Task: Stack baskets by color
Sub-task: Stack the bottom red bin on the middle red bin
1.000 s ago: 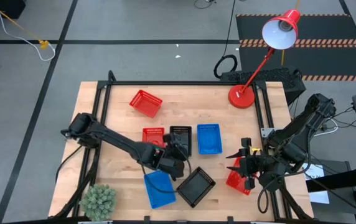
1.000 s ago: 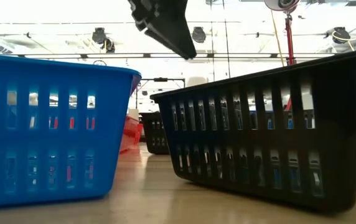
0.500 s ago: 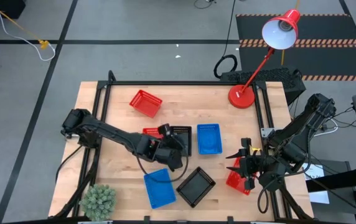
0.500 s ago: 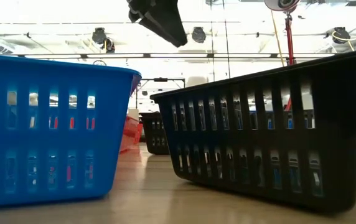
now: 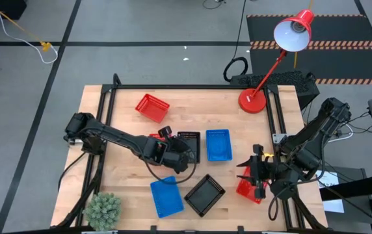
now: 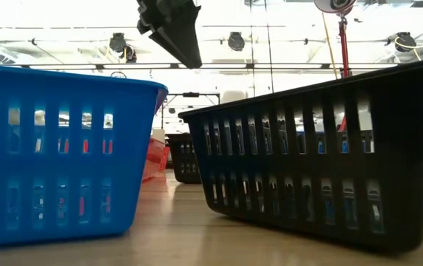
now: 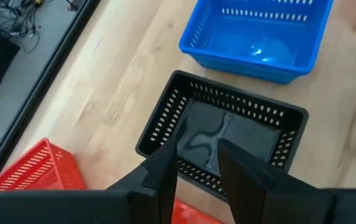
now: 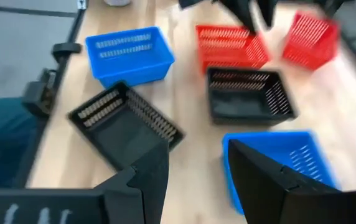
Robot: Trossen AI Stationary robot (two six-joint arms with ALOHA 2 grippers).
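Note:
Several baskets sit flat on the wooden table. In the middle are a red basket (image 5: 159, 138), a black basket (image 5: 188, 139) and a blue basket (image 5: 218, 144); another red basket (image 5: 152, 107) lies farther back. Near the front lie a blue basket (image 5: 166, 196) and a black basket (image 5: 205, 194). My left gripper (image 5: 178, 151) hangs open above the middle black basket (image 7: 228, 130), its fingers over that basket's near wall and touching nothing. My right gripper (image 5: 246, 172) is open and raised at the right edge, above a red basket (image 5: 248, 188).
A red desk lamp's base (image 5: 252, 101) stands at the far right corner. A small green plant (image 5: 103, 209) sits at the near left corner. A black frame (image 5: 108, 104) borders the table. In the low view the front blue basket (image 6: 56, 148) and black basket (image 6: 330, 148) fill the foreground.
My left gripper has moved toward the table's far edge and risen a little, leaving the space above the two front baskets and coming over the middle black basket. It has also rolled about its own axis. No basket has moved.

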